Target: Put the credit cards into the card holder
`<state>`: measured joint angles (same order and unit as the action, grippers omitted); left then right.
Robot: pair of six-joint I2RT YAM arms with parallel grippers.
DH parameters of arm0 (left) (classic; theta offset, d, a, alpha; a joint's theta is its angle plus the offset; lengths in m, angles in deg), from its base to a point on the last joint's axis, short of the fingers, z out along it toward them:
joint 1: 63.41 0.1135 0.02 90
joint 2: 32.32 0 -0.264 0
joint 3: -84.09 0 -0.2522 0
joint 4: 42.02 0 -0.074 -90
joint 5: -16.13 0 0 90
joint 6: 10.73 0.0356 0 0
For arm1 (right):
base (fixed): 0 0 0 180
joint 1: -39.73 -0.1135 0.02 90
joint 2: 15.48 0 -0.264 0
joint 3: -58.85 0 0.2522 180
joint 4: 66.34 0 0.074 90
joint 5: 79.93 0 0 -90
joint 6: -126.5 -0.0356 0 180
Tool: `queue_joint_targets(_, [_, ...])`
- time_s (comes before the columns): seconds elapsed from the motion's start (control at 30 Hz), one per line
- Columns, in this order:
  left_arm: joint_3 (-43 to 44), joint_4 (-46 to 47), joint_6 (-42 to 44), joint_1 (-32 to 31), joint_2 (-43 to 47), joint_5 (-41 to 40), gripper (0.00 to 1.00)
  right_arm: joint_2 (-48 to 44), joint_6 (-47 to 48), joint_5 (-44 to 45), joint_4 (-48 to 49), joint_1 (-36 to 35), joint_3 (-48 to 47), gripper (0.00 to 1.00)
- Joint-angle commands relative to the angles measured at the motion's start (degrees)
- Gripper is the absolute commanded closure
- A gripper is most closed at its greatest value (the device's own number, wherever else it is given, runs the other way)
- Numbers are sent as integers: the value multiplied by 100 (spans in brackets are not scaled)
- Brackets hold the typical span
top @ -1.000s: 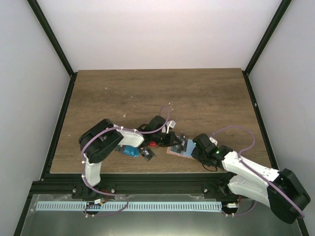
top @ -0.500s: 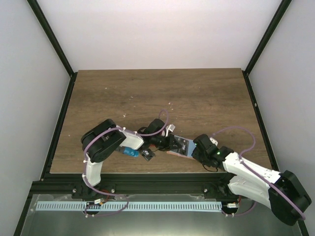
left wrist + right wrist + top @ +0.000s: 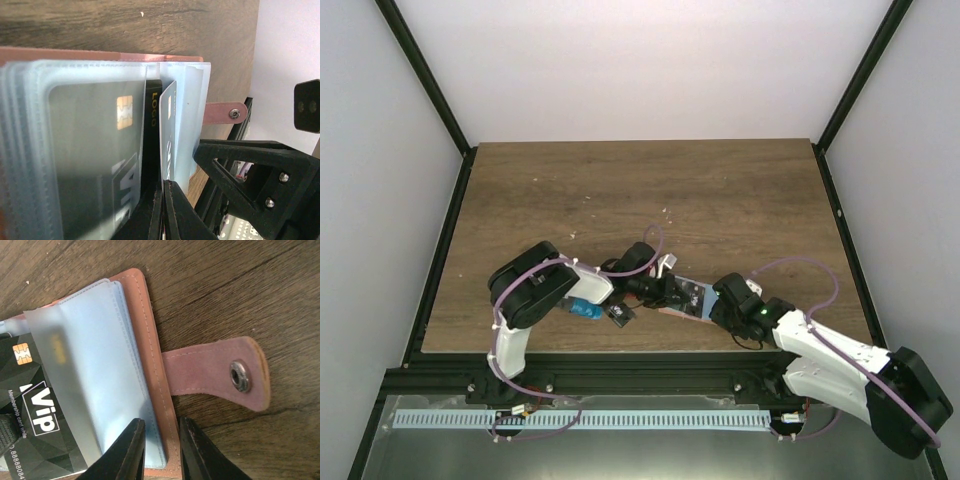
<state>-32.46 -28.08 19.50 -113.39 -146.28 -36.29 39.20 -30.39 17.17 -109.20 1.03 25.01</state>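
Near the front edge of the table (image 3: 720,190), the tan-pink card holder (image 3: 686,298) lies open between the two arms, with its clear sleeves (image 3: 100,340) fanned out. The left gripper (image 3: 162,189) is clenched on a thin card (image 3: 168,125), held edge-on at a sleeve mouth just beside a black card (image 3: 152,125). The right gripper (image 3: 162,445) pinches the holder's leather edge by its snap strap (image 3: 215,372). A blue card (image 3: 585,308) and a dark card (image 3: 618,314) lie on the table to the left.

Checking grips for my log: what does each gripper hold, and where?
Left gripper: credit card, near end. Right gripper: card holder, cover edge.
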Motion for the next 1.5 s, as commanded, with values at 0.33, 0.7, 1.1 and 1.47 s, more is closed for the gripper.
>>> queue_joint_targets(0.33, [568,-1166,933,-32,-157,-310,96,-547,327,426,-661,29,-398,72])
queue_joint_targets(0.7, [803,-1514,1249,-37,-278,-477,96,188,20,764,-610,29,-352,88])
queue_joint_targets(1.1, [966,-1640,1369,-51,-428,-370,96,331,402,361,-47,29,-240,93])
queue_joint_targets(1.47, [1065,-1755,1455,-130,-490,-309,96,239,383,289,-87,36,-233,93])
